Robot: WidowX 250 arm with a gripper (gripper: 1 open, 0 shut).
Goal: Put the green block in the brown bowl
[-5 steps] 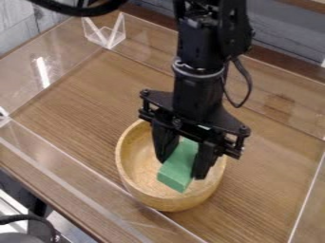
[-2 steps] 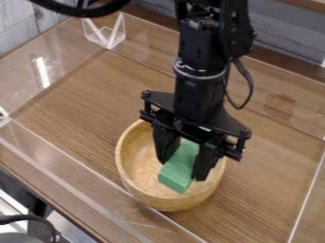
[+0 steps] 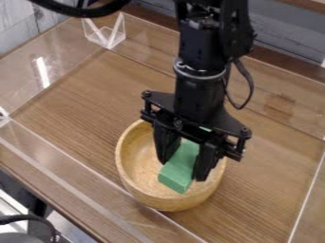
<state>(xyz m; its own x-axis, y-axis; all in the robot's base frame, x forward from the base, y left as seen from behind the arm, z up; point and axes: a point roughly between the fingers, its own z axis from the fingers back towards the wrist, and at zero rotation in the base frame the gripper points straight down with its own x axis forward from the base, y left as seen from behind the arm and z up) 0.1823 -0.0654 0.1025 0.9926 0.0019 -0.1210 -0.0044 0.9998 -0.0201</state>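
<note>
Little has moved since the earlier frame: black arm (image 3: 210, 47) and end effector (image 3: 188, 157) stay in much the same place over the brown bowl (image 3: 143, 177), with at most a slight change in tilt. Green block (image 3: 180, 171) shows between the dark fingers, within the outline of the bowl; its lower end lies over the pale hollow, its upper part partly covered by the fingers. End effector: fingers apart, one to each side of the block, clamped on it as far as the view shows. Block tilted, its long side running from upper right to lower left in the picture. Whether its lower end touches the bottom of the bowl, cannot tell from this angle. Bowl: round, light brown, thick rim visible along the left and the near side; far right part hidden behind the arm. It sits on the brown wooden worktop (image 3: 76, 104), near a pale strip that runs diagonally along the left side. Well apart from the bowl, at the upper left, a clear angular object (image 3: 105, 31) with pale edges stands by the far edge of the worktop. A black cable (image 3: 238, 84) loops off the right side of the arm. Lower left corner: more dark cabling (image 3: 28, 223), curved, beyond the near edge of the worktop. Another dark shape crosses the top left, cut off by the frame.
</note>
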